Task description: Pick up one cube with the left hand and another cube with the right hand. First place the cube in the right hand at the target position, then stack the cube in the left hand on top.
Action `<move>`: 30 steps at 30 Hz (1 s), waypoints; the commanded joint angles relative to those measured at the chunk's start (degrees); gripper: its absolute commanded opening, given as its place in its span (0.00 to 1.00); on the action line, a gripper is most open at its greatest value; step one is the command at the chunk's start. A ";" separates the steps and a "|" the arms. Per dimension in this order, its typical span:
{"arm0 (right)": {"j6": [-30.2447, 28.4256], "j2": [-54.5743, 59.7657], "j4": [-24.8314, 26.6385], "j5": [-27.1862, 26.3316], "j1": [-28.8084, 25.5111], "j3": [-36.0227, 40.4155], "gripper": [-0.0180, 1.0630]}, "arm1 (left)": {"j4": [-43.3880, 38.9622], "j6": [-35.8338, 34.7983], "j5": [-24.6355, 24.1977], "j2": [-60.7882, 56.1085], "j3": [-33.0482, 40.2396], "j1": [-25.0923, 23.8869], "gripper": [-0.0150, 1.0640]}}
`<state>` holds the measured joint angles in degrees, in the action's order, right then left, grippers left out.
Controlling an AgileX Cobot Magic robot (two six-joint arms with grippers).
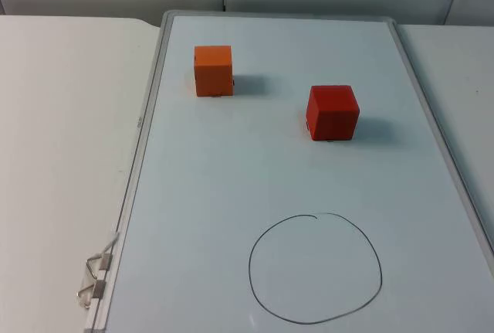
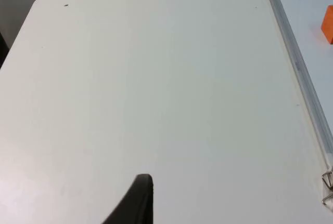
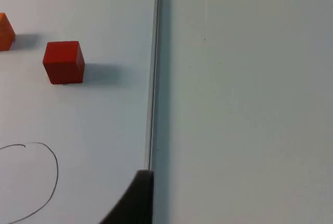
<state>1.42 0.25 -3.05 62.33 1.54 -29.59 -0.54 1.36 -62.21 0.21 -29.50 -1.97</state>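
Resting apart — orange cube (image 1: 213,69), red cube (image 1: 333,111)

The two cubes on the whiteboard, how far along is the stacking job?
Nothing is done yet. The orange cube and the red cube both sit apart on the whiteboard, outside the drawn circle, which holds nothing. Neither cube is in a claw. Left to do: both pickups, placing the right claw's cube in the circle, then stacking the other on top.
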 commanded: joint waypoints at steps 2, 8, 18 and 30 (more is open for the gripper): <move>-0.10 1.71 0.78 -0.22 -0.39 -0.21 0.98 | 0.14 -0.31 0.53 -0.21 0.07 -0.20 0.99; -3.51 9.15 4.45 -1.90 -0.39 -2.40 0.98 | 0.14 -0.31 0.53 -0.21 0.07 -0.20 0.99; -11.39 32.32 14.28 -12.19 -0.39 -9.98 0.98 | 0.14 -0.31 0.53 -0.21 0.07 -0.20 0.99; -15.80 63.91 19.62 -20.10 -0.27 -28.99 0.97 | 0.14 -0.31 0.53 -0.21 0.07 -0.20 0.99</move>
<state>-13.53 58.53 15.45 43.49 1.54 -54.13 -0.54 1.36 -62.21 0.21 -29.50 -1.97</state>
